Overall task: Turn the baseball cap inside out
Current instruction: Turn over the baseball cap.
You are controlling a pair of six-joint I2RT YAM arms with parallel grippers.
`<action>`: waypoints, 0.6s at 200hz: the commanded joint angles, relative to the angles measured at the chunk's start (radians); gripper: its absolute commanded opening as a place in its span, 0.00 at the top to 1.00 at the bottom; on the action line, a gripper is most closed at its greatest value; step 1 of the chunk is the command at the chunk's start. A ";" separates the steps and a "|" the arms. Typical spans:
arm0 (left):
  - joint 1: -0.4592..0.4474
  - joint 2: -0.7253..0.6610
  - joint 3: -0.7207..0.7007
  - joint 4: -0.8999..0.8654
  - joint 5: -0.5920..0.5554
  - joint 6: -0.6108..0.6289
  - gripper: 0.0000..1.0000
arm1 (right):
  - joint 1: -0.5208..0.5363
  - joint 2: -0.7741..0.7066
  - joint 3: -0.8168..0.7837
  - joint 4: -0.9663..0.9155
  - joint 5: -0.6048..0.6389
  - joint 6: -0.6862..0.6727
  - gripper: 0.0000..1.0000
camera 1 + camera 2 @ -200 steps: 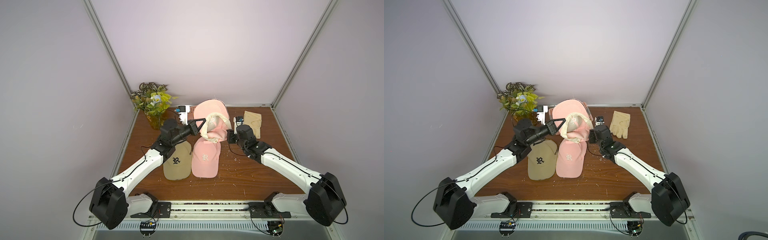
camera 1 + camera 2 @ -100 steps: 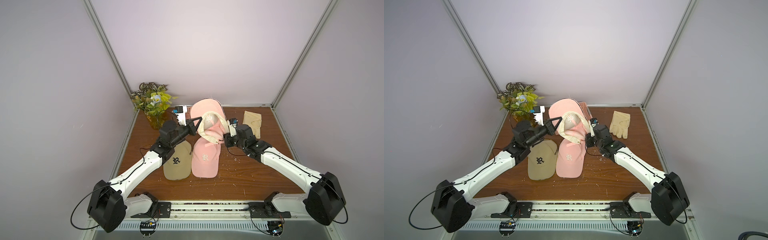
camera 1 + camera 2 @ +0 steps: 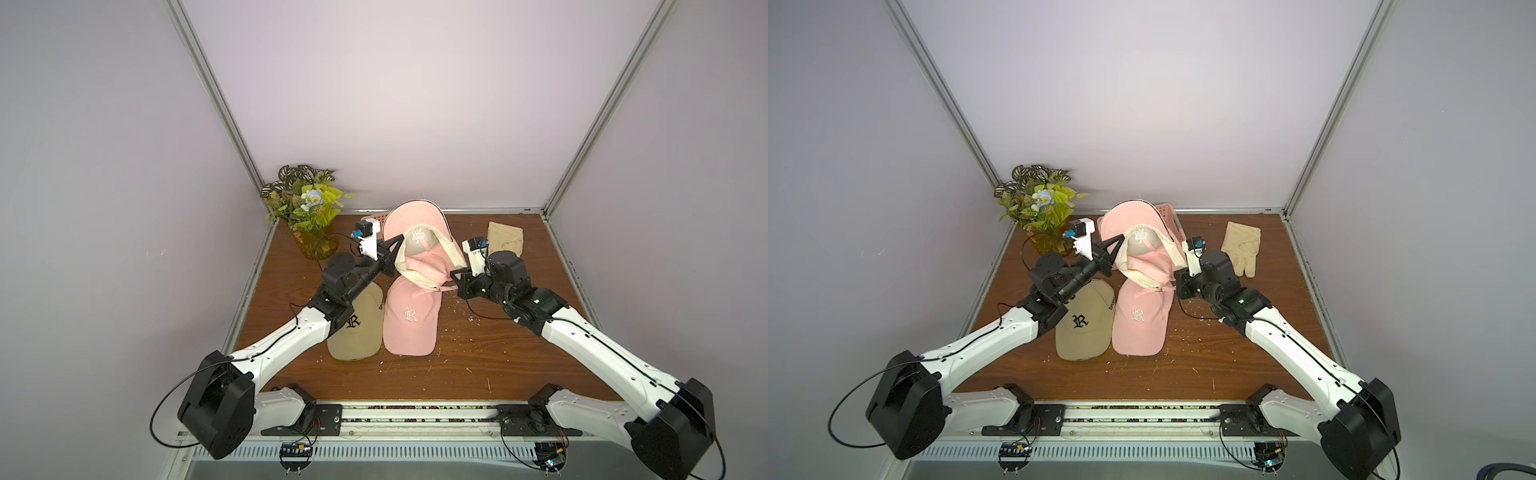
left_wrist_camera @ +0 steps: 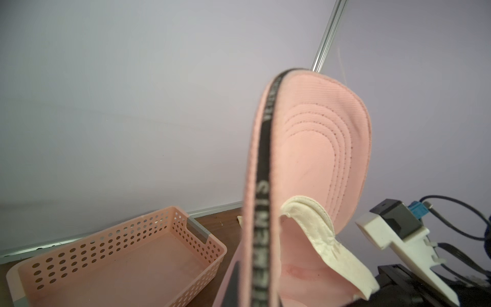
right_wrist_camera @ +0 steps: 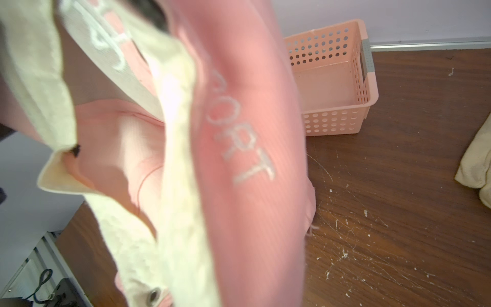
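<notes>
"How are my arms sitting?"

"Your left arm [image 3: 286, 338] runs from its black elbow at 7 o'clock up toward 1 o'clock, forearm stretched long. Your left gripper [image 3: 395, 254] is raised off the table, its jaws pinched together on the rim of the pink baseball cap [image 3: 424, 266]."

"And the right side?"

"Your right arm [image 3: 590, 345] mirrors it, from the elbow at 5 o'clock toward 10 o'clock. The wrist is bent so that your right gripper [image 3: 455, 280] points at 9 o'clock. Its jaws are closed on the cap's rear edge. Your two grippers face each other, near but not touching."
</notes>
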 commanded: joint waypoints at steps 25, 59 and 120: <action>-0.023 -0.005 0.007 0.031 0.008 0.100 1.00 | -0.019 -0.069 -0.042 0.089 -0.058 0.054 0.75; -0.023 -0.015 0.048 -0.048 0.077 -0.041 1.00 | -0.019 -0.113 -0.073 0.099 0.057 -0.021 0.58; -0.024 -0.002 0.118 -0.171 0.048 -0.214 1.00 | 0.009 -0.254 -0.120 0.226 0.088 -0.230 0.54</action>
